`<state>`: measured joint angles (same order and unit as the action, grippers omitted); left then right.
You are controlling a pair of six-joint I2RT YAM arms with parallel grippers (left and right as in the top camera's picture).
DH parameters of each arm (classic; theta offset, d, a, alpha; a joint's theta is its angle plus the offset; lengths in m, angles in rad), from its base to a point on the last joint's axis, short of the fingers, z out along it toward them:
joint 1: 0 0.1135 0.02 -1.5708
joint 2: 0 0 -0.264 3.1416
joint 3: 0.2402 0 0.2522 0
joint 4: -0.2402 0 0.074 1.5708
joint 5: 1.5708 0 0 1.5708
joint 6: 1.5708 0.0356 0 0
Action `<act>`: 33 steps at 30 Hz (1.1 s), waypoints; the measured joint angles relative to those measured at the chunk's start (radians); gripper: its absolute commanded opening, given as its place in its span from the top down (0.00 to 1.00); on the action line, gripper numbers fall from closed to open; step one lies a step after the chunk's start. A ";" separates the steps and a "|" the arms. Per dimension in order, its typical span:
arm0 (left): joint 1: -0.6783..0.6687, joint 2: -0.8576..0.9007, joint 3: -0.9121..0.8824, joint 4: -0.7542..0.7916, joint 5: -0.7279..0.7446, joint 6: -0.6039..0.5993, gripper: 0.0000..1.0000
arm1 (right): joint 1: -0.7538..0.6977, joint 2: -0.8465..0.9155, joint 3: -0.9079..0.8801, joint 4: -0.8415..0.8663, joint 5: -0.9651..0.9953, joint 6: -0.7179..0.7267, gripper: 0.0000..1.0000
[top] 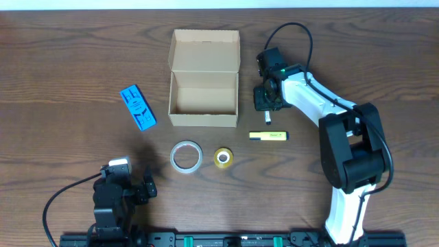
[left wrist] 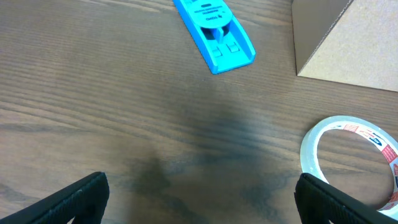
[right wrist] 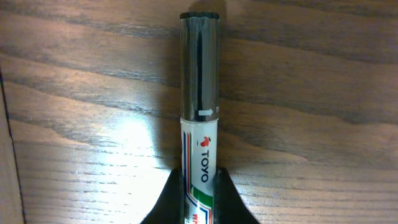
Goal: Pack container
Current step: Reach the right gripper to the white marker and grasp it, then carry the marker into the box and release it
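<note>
The right gripper (right wrist: pixel 199 182) gripped a black-capped TOYO marker (right wrist: pixel 199 93) between its 2 fingers over the wood table (top: pixel 68 55), w/ the container (top: pixel 204 121), lid flap open, just beside it on its left. The left gripper (left wrist: pixel 200 202), fingers spread wide & holding nothing, hung low, a blue plastic tool (left wrist: pixel 214 31) ahead of it & a clear tape roll (left wrist: pixel 354 155) ahead-right.

The tan cardboard container (top: pixel 203 121) was set upright on the worktop (top: pixel 68 68), its flap lid (top: pixel 206 49) opened toward the far edge.
</note>
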<state>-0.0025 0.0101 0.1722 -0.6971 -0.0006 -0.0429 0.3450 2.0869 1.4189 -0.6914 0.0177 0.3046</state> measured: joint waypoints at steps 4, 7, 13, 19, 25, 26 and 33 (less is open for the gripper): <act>0.000 0.000 0.000 0.000 0.000 0.000 0.05 | 0.000 0.000 0.001 -0.001 -0.003 -0.011 0.99; 0.000 0.000 0.000 0.000 0.000 0.000 0.05 | 0.000 -0.006 0.001 -0.018 -0.004 -0.034 0.99; 0.000 0.000 0.000 0.000 0.000 0.000 0.05 | 0.003 -0.117 -0.002 -0.055 -0.002 -0.082 0.99; 0.000 0.000 0.000 0.000 0.000 0.000 0.05 | 0.060 -0.339 0.019 -0.052 0.002 -0.185 0.99; 0.000 0.000 0.000 0.000 0.000 0.000 0.05 | 0.168 -0.350 0.084 -0.019 0.000 -0.277 0.99; 0.000 0.000 0.000 0.000 0.000 0.000 0.05 | 0.185 -0.340 0.090 -0.012 -0.001 -0.295 0.99; 0.000 0.000 0.000 0.000 0.000 0.000 0.05 | 0.272 -0.231 0.124 0.061 0.000 -0.412 0.99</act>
<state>-0.0025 0.0101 0.1722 -0.6975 -0.0010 -0.0429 0.6170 1.8557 1.5429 -0.6300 0.0177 -0.1078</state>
